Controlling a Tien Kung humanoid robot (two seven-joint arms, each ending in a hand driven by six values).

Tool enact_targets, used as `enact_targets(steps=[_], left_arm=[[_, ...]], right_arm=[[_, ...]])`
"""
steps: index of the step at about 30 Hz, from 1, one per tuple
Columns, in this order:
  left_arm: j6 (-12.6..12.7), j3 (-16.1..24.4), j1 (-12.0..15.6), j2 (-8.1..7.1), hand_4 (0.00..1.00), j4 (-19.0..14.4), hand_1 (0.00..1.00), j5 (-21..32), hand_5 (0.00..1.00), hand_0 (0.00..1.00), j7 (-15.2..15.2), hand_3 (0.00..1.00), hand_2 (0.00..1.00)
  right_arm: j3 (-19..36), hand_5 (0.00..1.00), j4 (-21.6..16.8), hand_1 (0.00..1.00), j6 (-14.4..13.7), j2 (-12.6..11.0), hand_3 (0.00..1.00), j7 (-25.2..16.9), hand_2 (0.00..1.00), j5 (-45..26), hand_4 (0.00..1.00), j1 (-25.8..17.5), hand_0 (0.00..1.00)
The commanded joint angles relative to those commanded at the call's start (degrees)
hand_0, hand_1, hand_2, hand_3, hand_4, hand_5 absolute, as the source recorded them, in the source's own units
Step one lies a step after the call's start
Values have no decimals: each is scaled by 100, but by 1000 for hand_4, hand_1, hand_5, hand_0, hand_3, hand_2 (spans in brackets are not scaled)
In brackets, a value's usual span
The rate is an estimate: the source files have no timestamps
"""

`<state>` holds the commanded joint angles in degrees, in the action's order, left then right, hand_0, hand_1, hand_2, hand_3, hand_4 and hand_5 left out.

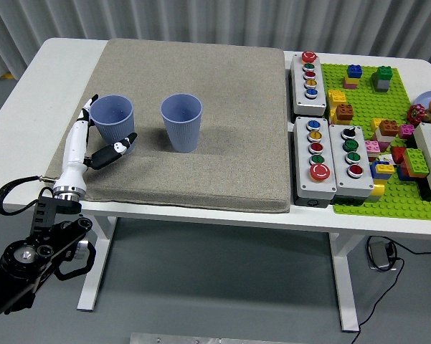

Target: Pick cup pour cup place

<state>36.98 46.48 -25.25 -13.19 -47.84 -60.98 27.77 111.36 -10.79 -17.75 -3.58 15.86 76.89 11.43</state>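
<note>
Two blue-grey cups stand upright on the grey mat [222,165]. The left cup [113,115] is near the mat's left edge and the right cup [181,120] is a little to its right. My left hand [100,136], white with black fingertips, reaches in from the lower left and sits at the near-left side of the left cup. Its fingers are spread. The thumb [120,147] lies just in front of the cup's base, and the other fingers run up the cup's left side. The hand does not clasp the cup. My right hand is out of view.
Three grey button boxes [314,154] stand right of the mat. A green baseplate [387,193] with several loose bricks fills the right end of the white table [29,93]. My black left arm [29,258] hangs below the table's near edge.
</note>
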Motion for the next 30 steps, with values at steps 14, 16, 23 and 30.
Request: enact_targets(steps=[14, 16, 23, 30], left_arm=[[0, 259, 134, 7, 994, -14, 898, -48, 453, 848, -61, 998, 998], [0, 362, 164, 1, 994, -34, 898, -57, 453, 848, -51, 998, 998], [0, 711, 378, -180, 998, -418, 906, -269, 477, 861, -78, 998, 998], [-31, 1108, 719, -381, 998, -1125, 910, -698, 476, 863, -215, 998, 998]], right_arm=[[19, 67, 0, 598, 11, 0, 572, -1, 559, 27, 2, -25, 671], [20, 67, 1, 598, 13, 0, 572, -1, 559, 22, 2, -18, 671], [5, 67, 6, 597, 13, -2, 572, -9, 560, -22, 2, -6, 671], [42, 67, 8, 598, 34, -12, 573, -6, 560, 12, 2, 2, 671]])
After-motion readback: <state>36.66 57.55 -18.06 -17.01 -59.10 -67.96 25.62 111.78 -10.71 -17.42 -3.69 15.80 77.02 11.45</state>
